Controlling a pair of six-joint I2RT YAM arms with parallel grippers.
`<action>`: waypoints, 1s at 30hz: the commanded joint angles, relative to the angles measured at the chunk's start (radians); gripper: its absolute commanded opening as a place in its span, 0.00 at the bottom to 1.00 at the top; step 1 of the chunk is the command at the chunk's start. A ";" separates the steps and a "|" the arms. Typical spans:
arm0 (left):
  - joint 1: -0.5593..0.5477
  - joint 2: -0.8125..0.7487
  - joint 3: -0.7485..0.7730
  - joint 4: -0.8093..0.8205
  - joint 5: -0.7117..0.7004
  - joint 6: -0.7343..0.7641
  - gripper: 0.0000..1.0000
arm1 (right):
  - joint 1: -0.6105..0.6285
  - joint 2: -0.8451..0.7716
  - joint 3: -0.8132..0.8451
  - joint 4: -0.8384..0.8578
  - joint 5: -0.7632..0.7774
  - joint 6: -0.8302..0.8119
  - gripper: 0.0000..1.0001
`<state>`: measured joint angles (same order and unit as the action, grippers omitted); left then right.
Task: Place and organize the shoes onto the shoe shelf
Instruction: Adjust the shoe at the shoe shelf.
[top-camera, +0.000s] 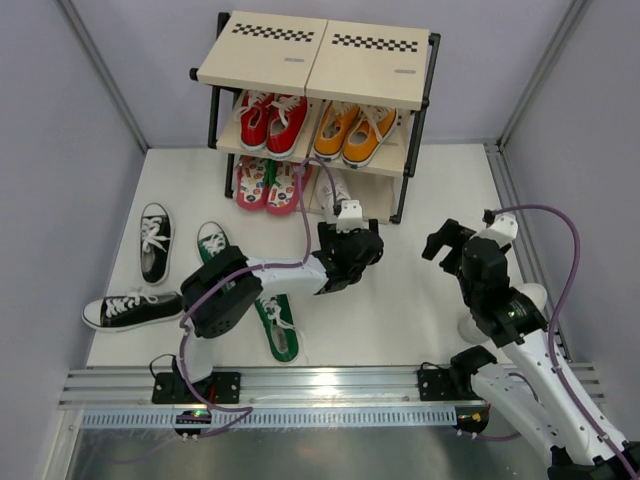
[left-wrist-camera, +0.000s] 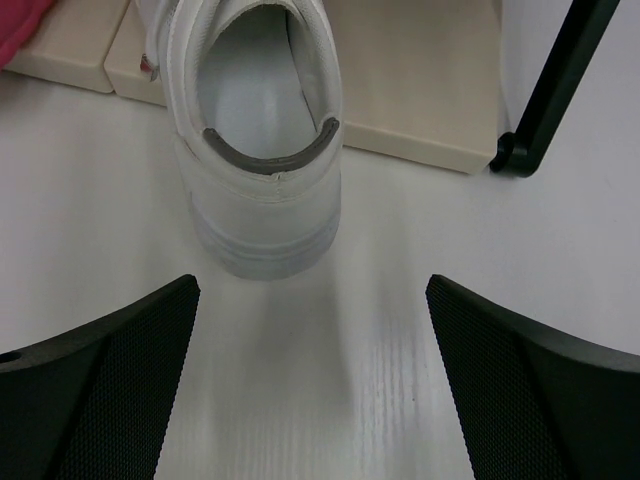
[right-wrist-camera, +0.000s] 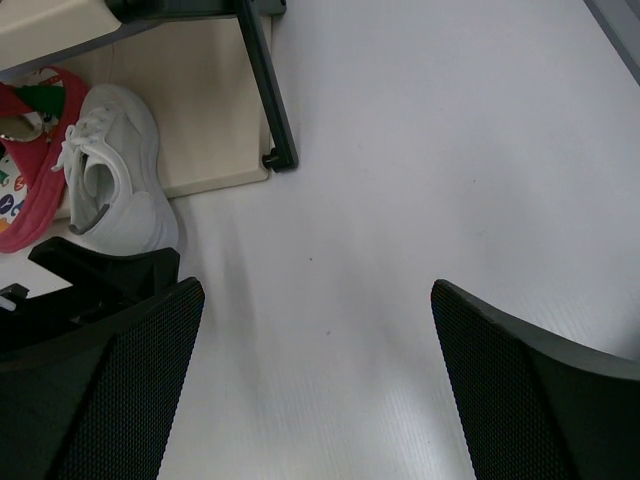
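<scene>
The left gripper (left-wrist-camera: 310, 295) is wide open with nothing in it, just behind the heel of a white shoe (left-wrist-camera: 260, 170) whose front lies on the bottom board of the shoe shelf (top-camera: 320, 60). The right gripper (right-wrist-camera: 315, 300) is wide open too and holds nothing, above the bench (right-wrist-camera: 450, 150). The green sneakers (top-camera: 278, 330) and black sneakers (top-camera: 153, 245) lie on the bench, in front of the shelf and to its front left.
</scene>
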<state>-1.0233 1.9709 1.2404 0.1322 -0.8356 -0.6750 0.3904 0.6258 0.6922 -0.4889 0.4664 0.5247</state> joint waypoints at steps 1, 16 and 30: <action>0.014 0.034 0.089 -0.075 -0.108 -0.098 0.99 | -0.002 -0.020 0.041 -0.013 0.028 -0.017 0.99; 0.089 0.129 0.165 -0.178 -0.022 -0.167 0.99 | -0.002 -0.103 0.035 -0.043 0.057 -0.020 0.99; 0.106 0.121 0.131 -0.005 -0.042 -0.020 0.72 | -0.002 -0.095 0.027 -0.020 0.049 -0.019 0.99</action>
<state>-0.9314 2.1120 1.3720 0.0227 -0.8192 -0.7429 0.3904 0.5205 0.6968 -0.5350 0.5056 0.5137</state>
